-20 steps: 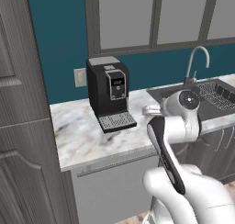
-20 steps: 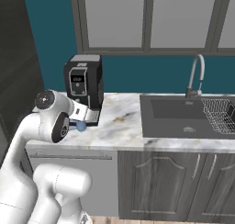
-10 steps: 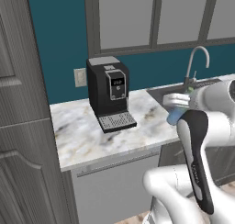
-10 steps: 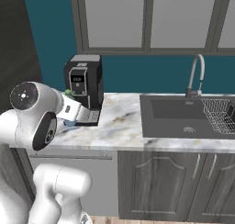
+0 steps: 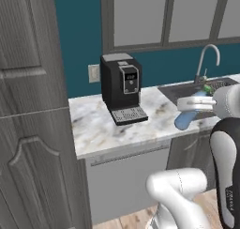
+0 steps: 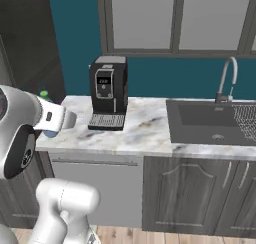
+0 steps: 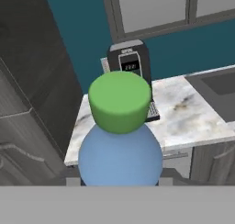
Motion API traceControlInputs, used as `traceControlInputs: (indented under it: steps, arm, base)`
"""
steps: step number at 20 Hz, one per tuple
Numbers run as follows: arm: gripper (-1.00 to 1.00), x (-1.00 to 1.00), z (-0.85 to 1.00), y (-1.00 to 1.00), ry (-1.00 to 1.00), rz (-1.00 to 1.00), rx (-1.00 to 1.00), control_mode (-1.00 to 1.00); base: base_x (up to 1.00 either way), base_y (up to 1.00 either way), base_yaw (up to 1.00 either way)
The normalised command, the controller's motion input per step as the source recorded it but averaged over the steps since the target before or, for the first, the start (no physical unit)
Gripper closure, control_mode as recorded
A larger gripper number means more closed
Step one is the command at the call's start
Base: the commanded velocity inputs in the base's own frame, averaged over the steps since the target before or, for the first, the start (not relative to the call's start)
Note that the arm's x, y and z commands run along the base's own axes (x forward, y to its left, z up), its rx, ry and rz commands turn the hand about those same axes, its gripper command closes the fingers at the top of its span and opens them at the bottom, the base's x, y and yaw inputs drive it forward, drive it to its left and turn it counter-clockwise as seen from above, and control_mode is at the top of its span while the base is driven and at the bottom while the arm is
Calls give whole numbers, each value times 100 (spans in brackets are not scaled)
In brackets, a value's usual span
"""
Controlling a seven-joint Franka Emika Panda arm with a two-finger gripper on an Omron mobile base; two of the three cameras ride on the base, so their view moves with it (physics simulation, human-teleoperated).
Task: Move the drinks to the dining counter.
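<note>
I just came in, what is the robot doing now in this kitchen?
The robot's end effector is holding a small blue bottle with a green cap, lifted in the air in front of the marble worktop. A black coffee machine stands on that worktop, with a sink beside it. The bottle is not set down yet.

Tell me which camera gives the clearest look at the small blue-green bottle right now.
The hand view: the small blue-green bottle, green cap up, sits large and close. The left base view shows its blue body beside the arm; the right base view shows slivers.
</note>
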Motion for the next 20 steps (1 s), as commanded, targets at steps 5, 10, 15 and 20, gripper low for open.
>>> traceControlInputs:
  steps: [5, 10, 15, 20]
  arm:
    - [100, 0, 0, 0, 0, 0, 0, 100]
    - [100, 0, 0, 0, 0, 0, 0, 100]
    - [100, 0, 0, 0, 0, 0, 0, 100]
    - [100, 0, 0, 0, 0, 0, 0, 100]
  base:
    - [-8, -41, -31]
    - [18, -6, -90]
    - [0, -3, -98]
    - [0, -7, -91]
